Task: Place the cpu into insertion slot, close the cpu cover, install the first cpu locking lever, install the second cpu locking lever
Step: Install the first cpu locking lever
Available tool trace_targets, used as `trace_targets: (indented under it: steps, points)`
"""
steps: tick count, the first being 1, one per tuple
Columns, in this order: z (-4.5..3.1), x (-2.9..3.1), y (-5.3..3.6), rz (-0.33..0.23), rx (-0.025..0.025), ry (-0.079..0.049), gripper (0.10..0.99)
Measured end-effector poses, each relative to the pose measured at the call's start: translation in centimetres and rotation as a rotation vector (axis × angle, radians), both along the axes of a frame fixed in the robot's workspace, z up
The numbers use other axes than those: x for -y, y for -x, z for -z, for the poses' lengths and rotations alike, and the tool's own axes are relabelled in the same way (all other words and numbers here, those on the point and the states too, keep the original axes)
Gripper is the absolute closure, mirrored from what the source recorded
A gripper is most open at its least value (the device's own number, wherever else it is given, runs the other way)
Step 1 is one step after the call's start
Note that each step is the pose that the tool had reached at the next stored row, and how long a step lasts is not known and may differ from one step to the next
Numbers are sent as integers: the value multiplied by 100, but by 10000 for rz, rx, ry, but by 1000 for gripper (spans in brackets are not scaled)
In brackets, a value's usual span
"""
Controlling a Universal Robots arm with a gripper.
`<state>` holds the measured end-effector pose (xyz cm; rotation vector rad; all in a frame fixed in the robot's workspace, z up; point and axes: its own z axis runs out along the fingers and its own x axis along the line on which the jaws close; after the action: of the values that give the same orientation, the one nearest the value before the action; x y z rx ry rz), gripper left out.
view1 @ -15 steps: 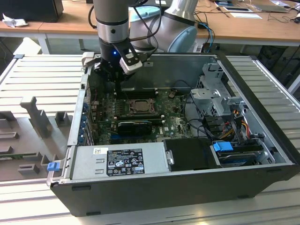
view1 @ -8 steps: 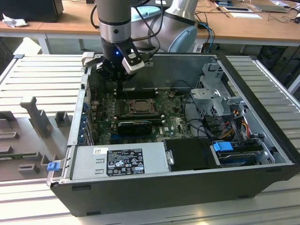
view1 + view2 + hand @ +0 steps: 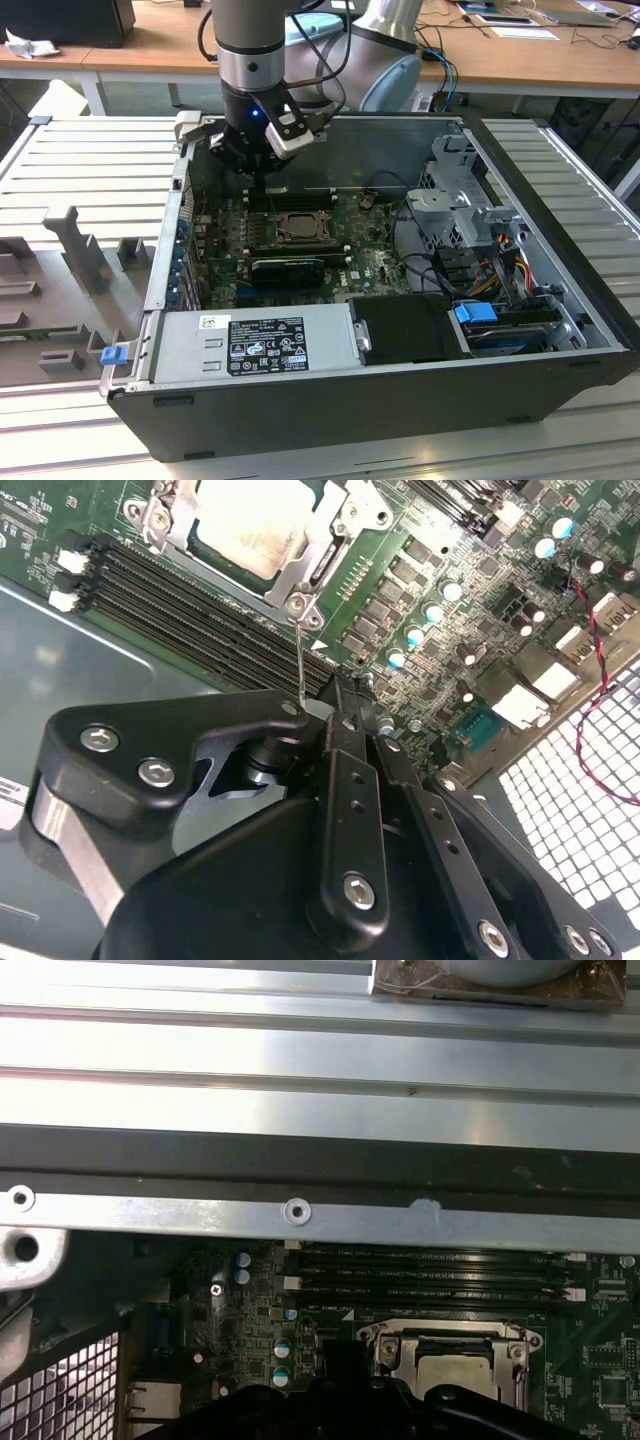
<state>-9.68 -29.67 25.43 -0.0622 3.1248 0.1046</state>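
An open computer case [image 3: 330, 420] is lying on a ribbed metal table [image 3: 90, 160], its inside facing up. Nearest the viewer, a grey power supply [image 3: 255, 345] is running along the case's near edge. Just beyond it, a long black card [image 3: 290, 268] is lying crosswise on the green motherboard [image 3: 375, 262]. Beyond the card, the insertion slot [image 3: 228, 562] is sitting with the cpu [image 3: 250, 525] lying flat inside it, pale metal top facing up. The cpu cover [image 3: 300, 578], a thin silver frame, is lying closed around the chip, so the first two steps are looking done. From one corner of the cover a thin wire locking lever [image 3: 299, 655] is sticking out. Its long axis is pointing straight away from the socket and across the black memory slots [image 3: 190, 610] toward the gripper [image 3: 345, 692]. It is not lying tucked along the cover's edge, so it is probably not latched yet, and which of the two levers it is cannot be told. In the exterior view the gripper [image 3: 262, 172] is hanging on the single arm just beyond the socket, a little toward the exterior view's left, low over the board. Its fingers [image 3: 348, 780] are looking drawn together, with nothing seen between them. The lever's free end is reaching the gripper's black body just beside the tips, and whether the two are touching cannot be told. Farthest off, the case's back wall [image 3: 390, 150] is rising behind the arm
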Motion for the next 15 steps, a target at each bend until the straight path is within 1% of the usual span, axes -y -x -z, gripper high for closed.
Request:
trace_targets:
  steps: [15]
  points:
    - [1, 0, -104, 0, 0, 0, 980]
